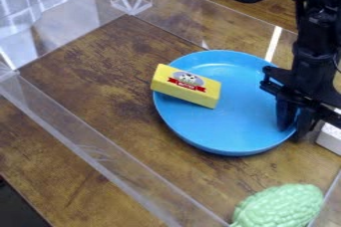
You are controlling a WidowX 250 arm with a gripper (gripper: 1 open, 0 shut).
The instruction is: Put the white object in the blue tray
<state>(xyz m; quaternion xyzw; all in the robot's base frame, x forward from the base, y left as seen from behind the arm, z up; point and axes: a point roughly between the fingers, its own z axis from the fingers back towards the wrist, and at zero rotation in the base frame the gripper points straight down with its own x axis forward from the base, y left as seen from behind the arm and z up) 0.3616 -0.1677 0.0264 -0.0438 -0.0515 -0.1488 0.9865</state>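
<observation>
Tool (304, 121) closed, pointing down at right bench edge, at blue tray's right rim; white object (329, 135) just right.

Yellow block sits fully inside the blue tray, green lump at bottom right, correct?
Not quite. In the camera view the yellow block lies across the blue tray rim, its left part overhanging the wood. The green lump is at bottom right.

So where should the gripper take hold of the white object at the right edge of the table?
Take the white object from straight above, across its short sides. It lies flat beside the blue tray, mostly hidden by the gripper, which is shut at the tray's right rim; whether it has a grip cannot be told.
</observation>
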